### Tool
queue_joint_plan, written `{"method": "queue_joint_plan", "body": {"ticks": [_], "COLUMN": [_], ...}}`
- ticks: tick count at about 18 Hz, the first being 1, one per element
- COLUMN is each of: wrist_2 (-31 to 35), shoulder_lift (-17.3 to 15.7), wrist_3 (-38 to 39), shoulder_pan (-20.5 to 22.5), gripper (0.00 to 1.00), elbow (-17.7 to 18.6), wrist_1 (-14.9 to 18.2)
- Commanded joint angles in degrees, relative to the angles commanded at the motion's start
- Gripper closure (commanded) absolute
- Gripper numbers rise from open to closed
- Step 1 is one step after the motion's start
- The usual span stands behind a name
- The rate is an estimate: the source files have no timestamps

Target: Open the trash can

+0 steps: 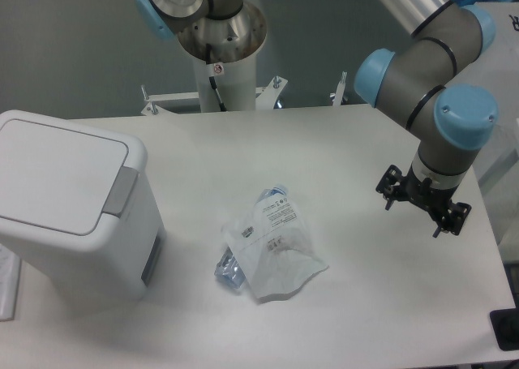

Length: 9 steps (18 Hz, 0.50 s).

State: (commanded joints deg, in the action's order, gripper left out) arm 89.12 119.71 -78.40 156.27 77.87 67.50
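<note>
A crumpled plastic packet [272, 247] lies between the trash can [73, 203], lid shut, and the gripper [423, 201], well apart from both. The gripper's finger state cannot be told; all sit over a white table [324, 150] before a grey wall [73, 45].

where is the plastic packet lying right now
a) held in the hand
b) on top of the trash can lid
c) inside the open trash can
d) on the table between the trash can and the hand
d: the plastic packet lies flat on the table, with the closed trash can on one side and the hand on the other, touching neither.
</note>
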Motion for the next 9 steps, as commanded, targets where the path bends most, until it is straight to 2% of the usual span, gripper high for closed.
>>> {"method": "queue_joint_plan", "body": {"ticks": [4, 6, 9], "wrist_2": [-0.5, -1.3, -3.7], "shoulder_lift": [-0.3, -0.9, -2.2], "wrist_3": [0.1, 0.3, 6.8], "shoulder_pan": [-0.1, -0.5, -1.4], "gripper": [0.00, 0.00, 0.00], "elbow": [-0.6, 0.2, 1.1], "wrist_1": [0.0, -0.3, -0.2]}}
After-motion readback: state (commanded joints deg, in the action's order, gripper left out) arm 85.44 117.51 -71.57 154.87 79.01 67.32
